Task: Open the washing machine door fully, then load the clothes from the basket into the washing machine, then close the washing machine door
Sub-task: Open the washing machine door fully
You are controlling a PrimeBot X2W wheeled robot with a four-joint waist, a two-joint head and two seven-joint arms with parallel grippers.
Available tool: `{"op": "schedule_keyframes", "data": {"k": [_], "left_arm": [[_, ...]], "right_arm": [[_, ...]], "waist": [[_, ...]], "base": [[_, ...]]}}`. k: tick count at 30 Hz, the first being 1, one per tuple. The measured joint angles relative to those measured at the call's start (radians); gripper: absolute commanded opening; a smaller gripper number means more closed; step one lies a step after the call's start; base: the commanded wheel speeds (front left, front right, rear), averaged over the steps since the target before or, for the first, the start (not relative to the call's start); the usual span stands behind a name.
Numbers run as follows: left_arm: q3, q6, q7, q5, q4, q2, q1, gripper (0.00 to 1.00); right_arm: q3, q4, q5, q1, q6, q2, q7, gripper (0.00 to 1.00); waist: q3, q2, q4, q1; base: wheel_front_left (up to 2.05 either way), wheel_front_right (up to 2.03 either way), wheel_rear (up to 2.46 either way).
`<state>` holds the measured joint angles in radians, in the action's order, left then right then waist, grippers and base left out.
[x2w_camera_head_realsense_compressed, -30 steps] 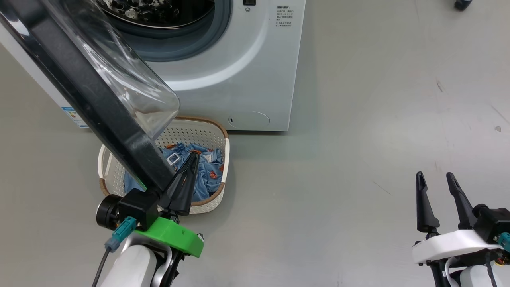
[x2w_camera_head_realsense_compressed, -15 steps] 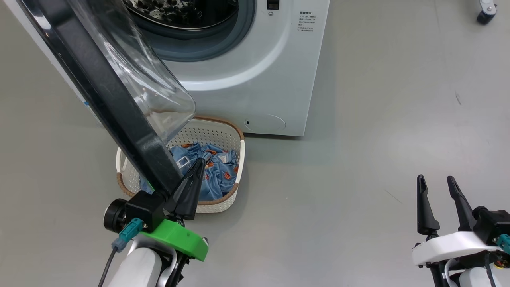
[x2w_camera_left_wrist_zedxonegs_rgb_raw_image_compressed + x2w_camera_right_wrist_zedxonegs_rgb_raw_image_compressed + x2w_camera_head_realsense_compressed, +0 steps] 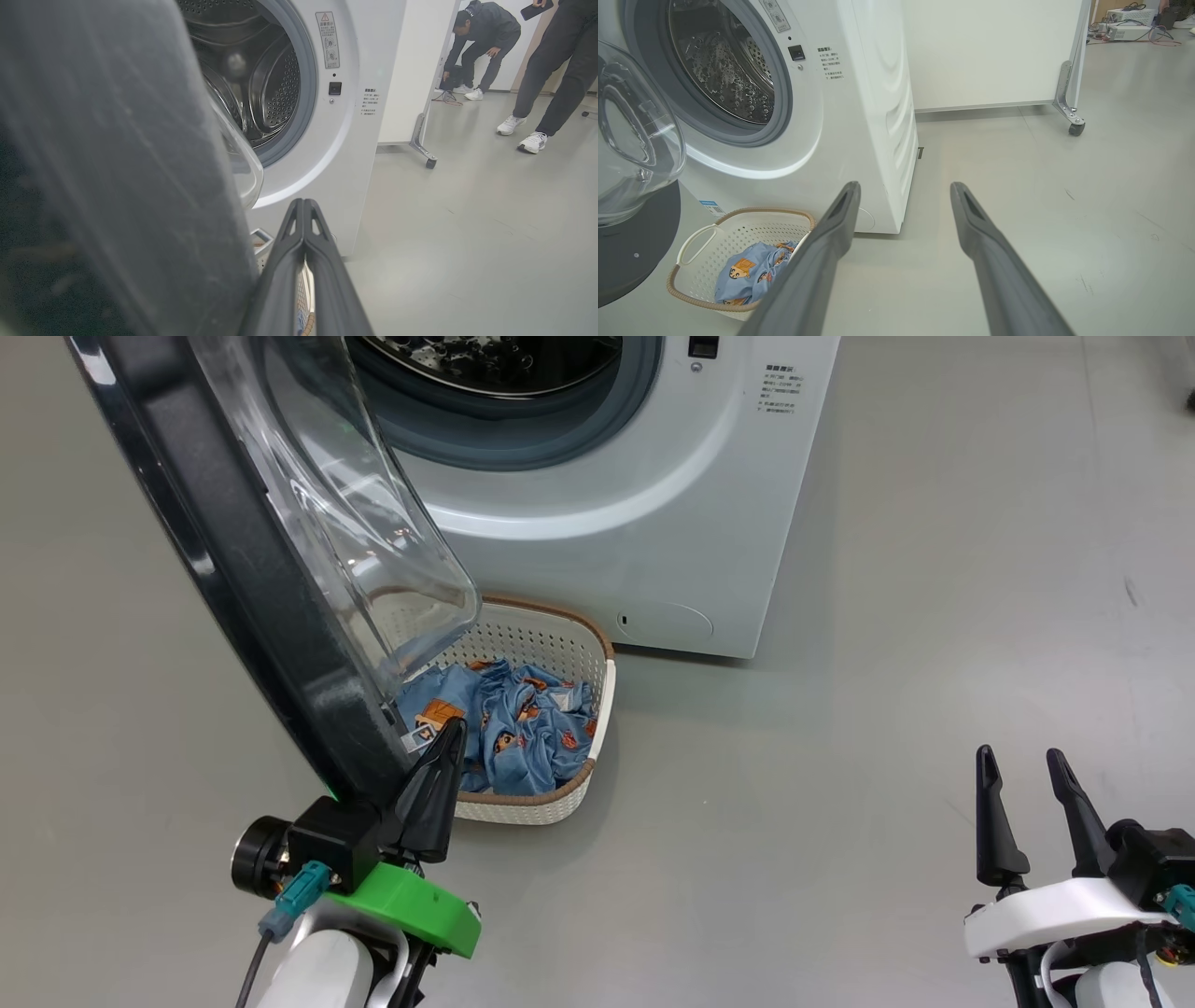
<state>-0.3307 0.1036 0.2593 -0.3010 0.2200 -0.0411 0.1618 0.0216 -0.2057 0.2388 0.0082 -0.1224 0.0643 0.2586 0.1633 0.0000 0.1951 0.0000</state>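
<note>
Pushing is the step in hand: the washing machine door (image 3: 252,569) stands swung out from the washing machine (image 3: 635,504), not yet fully open. The left gripper (image 3: 454,728), fingers pressed together on nothing, lies against its inner rim. It should press outward along the hinge arc, clear of the basket (image 3: 560,616) of clothes (image 3: 523,733) before the machine. The right gripper (image 3: 1019,756), jaws apart and empty, hangs well off the machine's right front.

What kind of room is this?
Probably a lab, not a home laundry: the washing machine stands on a grey floor beside a wheeled white partition, with electronics and cables behind.
</note>
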Motion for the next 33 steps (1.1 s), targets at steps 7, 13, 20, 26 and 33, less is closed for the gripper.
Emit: {"op": "schedule_keyframes", "data": {"k": [7,13,20,26,33], "left_arm": [[-0.005,-0.007,0.0,0.011,-0.042,0.0,-0.029,0.0],[0.005,-0.018,0.0,0.011,-0.044,0.001,-0.056,0.0],[0.046,-0.044,0.0,0.01,-0.042,0.004,-0.065,0.0],[0.091,-0.068,0.0,0.009,-0.043,0.004,-0.069,0.0],[0.146,-0.104,0.0,0.006,-0.035,0.004,-0.092,0.0]], "right_arm": [[0.001,-0.003,0.007,0.0,0.0,0.0,0.0,1.0],[0.002,-0.005,0.009,0.001,0.0,0.0,0.0,1.0],[0.003,-0.01,0.01,0.002,0.0,-0.001,0.0,1.0],[0.006,-0.012,0.013,0.012,0.0,0.0,0.0,1.0],[0.001,-0.014,0.015,0.023,0.0,-0.001,0.0,1.0]], "waist": [[0.001,0.0,0.037,0.0],[-0.005,0.0,0.065,0.0],[-0.018,0.0,0.098,0.0],[-0.031,0.0,0.131,0.0],[-0.045,0.0,0.177,0.0]], "base": [[0.0,0.0,0.0],[0.0,0.0,0.0],[0.0,0.0,0.0],[0.0,0.0,0.0],[0.0,0.0,0.0]]}}
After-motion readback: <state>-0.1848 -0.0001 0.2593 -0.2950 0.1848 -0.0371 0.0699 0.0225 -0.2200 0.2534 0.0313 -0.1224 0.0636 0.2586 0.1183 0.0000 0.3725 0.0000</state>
